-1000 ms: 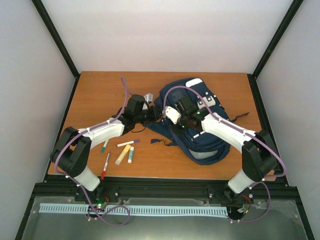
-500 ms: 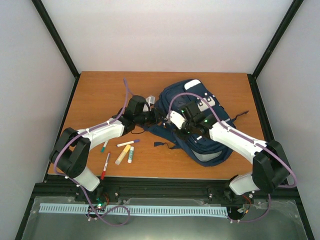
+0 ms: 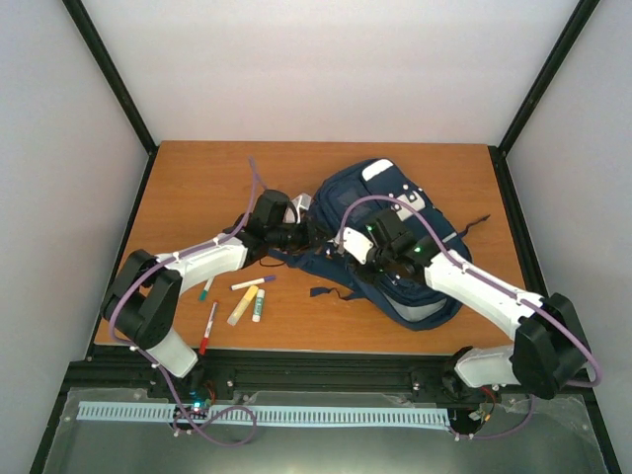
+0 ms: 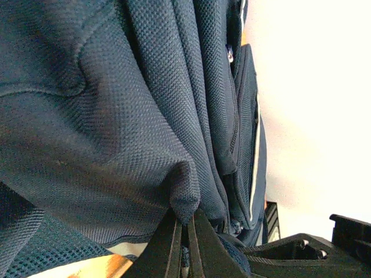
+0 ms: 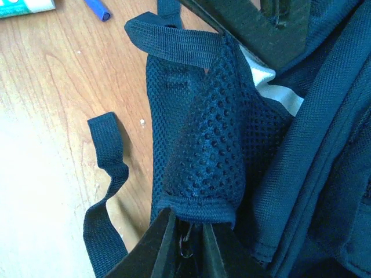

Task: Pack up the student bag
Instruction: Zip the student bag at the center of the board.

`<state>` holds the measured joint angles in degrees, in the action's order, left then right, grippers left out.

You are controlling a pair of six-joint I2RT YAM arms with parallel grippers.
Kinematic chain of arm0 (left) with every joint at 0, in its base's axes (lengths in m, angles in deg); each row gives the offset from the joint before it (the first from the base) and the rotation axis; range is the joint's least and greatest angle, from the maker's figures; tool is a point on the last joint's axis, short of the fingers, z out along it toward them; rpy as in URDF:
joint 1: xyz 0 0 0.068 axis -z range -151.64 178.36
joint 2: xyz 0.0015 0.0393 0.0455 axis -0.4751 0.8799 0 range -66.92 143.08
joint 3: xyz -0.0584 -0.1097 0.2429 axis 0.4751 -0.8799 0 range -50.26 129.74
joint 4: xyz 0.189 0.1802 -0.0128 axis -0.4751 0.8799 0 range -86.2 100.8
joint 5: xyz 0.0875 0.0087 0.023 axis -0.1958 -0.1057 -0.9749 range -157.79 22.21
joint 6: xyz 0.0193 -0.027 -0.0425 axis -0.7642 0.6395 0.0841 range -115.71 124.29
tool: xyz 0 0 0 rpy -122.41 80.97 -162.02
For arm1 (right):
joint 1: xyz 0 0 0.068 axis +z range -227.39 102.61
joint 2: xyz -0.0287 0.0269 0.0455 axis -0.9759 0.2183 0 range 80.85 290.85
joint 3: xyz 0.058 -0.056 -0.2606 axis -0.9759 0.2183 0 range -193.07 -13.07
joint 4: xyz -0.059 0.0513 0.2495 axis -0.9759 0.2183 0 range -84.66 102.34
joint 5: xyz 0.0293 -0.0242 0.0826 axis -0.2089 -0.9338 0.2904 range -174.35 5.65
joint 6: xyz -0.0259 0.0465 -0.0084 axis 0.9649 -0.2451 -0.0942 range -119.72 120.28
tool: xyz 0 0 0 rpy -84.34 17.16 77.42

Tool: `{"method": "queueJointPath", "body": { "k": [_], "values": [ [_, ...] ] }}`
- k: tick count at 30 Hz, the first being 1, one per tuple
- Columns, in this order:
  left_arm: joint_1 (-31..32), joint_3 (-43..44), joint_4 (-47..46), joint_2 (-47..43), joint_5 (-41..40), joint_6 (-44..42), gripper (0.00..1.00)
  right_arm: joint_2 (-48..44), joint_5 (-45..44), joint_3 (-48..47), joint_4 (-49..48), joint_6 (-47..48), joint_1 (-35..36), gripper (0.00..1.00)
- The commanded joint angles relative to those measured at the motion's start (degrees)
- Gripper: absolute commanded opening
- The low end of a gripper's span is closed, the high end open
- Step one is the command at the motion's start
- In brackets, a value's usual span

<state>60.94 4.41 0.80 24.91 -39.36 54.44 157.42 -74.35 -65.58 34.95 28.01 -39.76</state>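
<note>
The student bag (image 3: 351,197) lies flat on the tabletop (image 3: 197,178), right of centre, its long axis running diagonally from far left to near right. Navy fabric, white stripes and a white patch face up. Both arms reach in and meet at the bag's left edge, the left arm from the near left corner, the right arm crossing over the bag's near half. The left claw (image 4: 186,223) is clenched on a pinched fold of the bag's navy cloth, and the fabric tents down into the closed jaws. The right claw (image 5: 184,223) is likewise clamped on the bag, its jaws closed on the bound end of a mesh-backed shoulder strap (image 5: 203,156). The strap rises from the grip and folds over. Just beside it a loose webbing tail (image 5: 108,145) curls on the bare wood. Small items sit on the tabletop to the left of the bag, apart from it, below the left forearm: a white marker with a purple cap (image 3: 254,282), a yellow highlighter (image 3: 242,305) with a glue stick (image 3: 258,307) just beside it, a red pen (image 3: 208,326) nearest the front edge, and a green-tipped pen (image 3: 205,289).
</note>
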Motion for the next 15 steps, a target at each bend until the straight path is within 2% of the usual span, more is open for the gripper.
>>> {"method": "queueJointPath", "body": {
  "k": [1, 5, 15],
  "values": [
    [-3.66, 1.85, -6.65, 0.40, -7.18, 0.24, 0.01, -3.33, -0.99, 2.80, 16.78, 3.00, -0.01, 0.14],
    [-3.66, 1.38, -7.75, 0.38, -5.24, 0.62, 0.01, -3.79, 0.85, 1.86, 16.18, 2.61, -0.01, 0.32],
    [-2.93, 0.19, -9.51, -0.62, -3.86, 1.62, 0.01, 0.79, 5.38, -5.93, 8.65, -1.73, 0.17, 0.31]
  ]
}}
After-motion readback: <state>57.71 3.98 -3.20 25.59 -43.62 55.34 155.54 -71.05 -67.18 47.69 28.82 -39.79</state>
